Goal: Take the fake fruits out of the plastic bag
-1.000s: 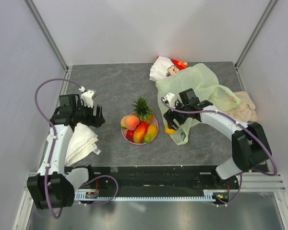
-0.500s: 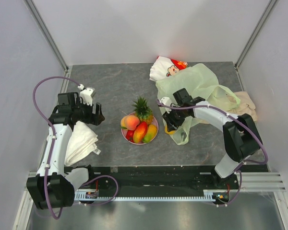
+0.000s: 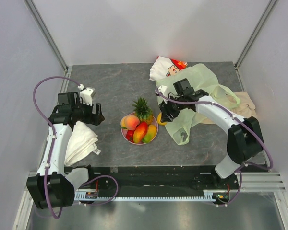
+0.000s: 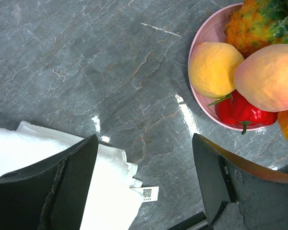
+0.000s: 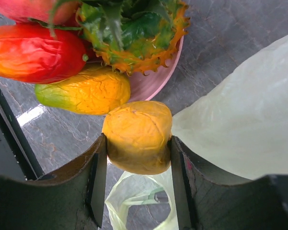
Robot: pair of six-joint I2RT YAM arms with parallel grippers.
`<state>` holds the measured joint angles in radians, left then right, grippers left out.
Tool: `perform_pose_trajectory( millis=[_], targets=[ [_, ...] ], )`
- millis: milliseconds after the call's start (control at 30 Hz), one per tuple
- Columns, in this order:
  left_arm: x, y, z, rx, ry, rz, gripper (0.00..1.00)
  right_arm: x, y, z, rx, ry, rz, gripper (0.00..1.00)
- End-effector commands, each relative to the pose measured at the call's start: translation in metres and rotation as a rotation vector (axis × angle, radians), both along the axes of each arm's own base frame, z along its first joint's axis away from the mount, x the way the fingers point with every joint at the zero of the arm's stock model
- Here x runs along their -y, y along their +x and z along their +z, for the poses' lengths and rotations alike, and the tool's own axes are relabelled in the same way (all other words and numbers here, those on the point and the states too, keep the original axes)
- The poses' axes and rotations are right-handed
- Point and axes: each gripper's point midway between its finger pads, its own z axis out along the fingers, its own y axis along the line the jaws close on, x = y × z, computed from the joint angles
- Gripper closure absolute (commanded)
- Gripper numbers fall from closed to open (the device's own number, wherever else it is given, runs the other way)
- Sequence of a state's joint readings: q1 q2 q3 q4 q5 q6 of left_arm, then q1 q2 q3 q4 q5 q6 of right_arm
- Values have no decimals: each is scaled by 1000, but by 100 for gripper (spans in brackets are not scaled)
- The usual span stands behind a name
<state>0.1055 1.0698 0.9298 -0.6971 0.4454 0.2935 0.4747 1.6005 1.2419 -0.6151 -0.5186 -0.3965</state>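
1. The right gripper (image 5: pixel 138 160) is closed halfway on an orange (image 5: pixel 137 136), one finger on each flank, which holds it above the table (image 3: pixel 105 81)
2. The orange is outside the bag (image 5: pixel 240 115), between its edge and the plate (image 5: pixel 151 81) rim; it looks bound for the plate
3. The plate holds a pineapple (image 3: pixel 142 108), a peach (image 3: pixel 130 121), two mangoes (image 3: pixel 140 132) and a pepper (image 3: pixel 129 135), piled touching, so little room is left and the orange may roll off
4. The bag lies slack; no fruit shape shows through it, though its folds could hide one
5. The left gripper (image 4: pixel 145 163) is spread wide and empty, well above the table between the towel (image 4: pixel 38 148) and the plate, seemingly waiting
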Motion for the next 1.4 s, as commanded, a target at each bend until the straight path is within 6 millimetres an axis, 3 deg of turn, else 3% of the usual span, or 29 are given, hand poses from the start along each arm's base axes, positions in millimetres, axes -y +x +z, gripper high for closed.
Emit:
perform_pose_trajectory(
  millis=[0,367,667,933,1267,1300,1367],
  targets=[
    [-9,11,14,62,50,-4,13,-19,10,-8,-57,63,2,55],
    [-12,6,11,47,53,6,13,-38,25,-16,-112,108,-8,54],
    [-14,5,9,43,47,12,13,-41,24,-37,-192,96,-29,53],
    [-14,9,9,43,46,7,13,-42,22,-38,-213,98,-25,50],
    [-14,9,8,42,48,11,13,-40,17,-46,-245,84,-22,31],
    [-15,9,8,42,48,12,13,-40,17,-46,-245,82,-23,2],
    [-15,9,8,41,47,13,13,-40,16,-46,-244,82,-22,2]
  ],
)
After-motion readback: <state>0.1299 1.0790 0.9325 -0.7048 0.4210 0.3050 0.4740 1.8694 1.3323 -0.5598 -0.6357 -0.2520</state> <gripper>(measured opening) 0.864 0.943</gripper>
